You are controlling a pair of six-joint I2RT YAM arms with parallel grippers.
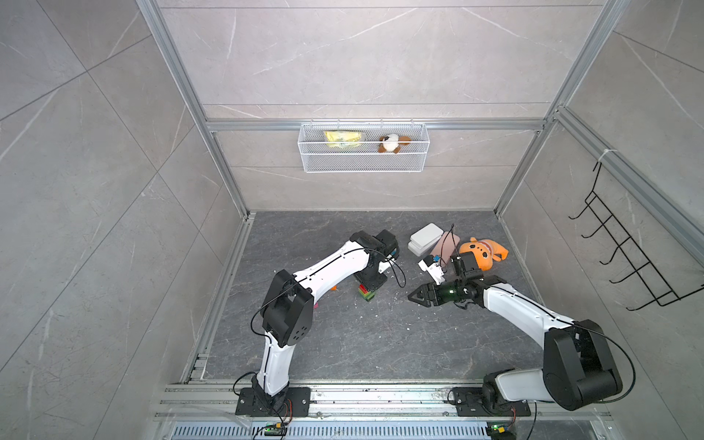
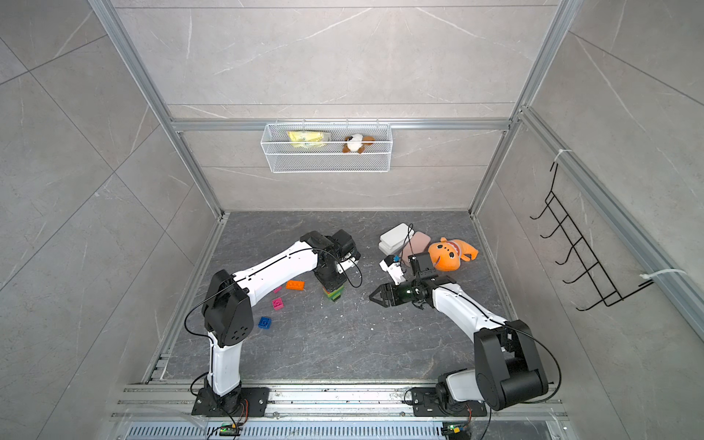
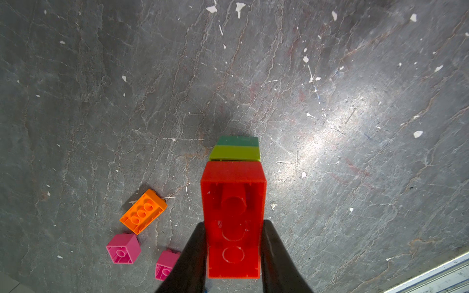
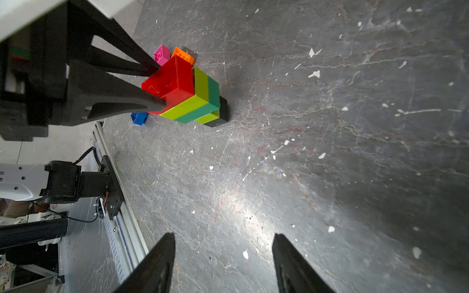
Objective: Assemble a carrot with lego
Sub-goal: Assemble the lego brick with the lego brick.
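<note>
In both top views the left hand (image 1: 366, 286) comes straight down onto the carrot stack (image 1: 366, 296), which stands upright on the desk (image 1: 343, 343). The hand's own body covers the stack's top, so the grip cannot be read from up here. The right hand (image 1: 414, 297) hangs well apart from the stack, jaws parted, nothing between them. In a top view the spare lego lies on the stack's other side: an orange brick (image 2: 295, 284) just beside it, a pink brick (image 2: 277, 303) and a smaller pink piece (image 2: 277, 289) beyond, a blue brick (image 2: 264, 322) farthest out. In a top view the left arm (image 1: 327, 266) hides nearly all of these.

The left wrist view settles the grip. Its fingers (image 3: 193, 253) are clenched on the long sides of a red brick (image 3: 233, 220), with lime and dark green layers peeping out beneath. A thin dark line runs between red and lime (shadow or gap, I cannot tell).

The right wrist view shows the stack whole: black foot on the desk, then lime, green, lime, with the red brick on top and set off toward one edge. The right hand's own fingers stand wide over bare desk.

I'd judge the step to be seating the red brick. Next it wants a firm, straight press, then a clean release without toppling the stack; the orange brick looks the handiest to fetch after
</note>
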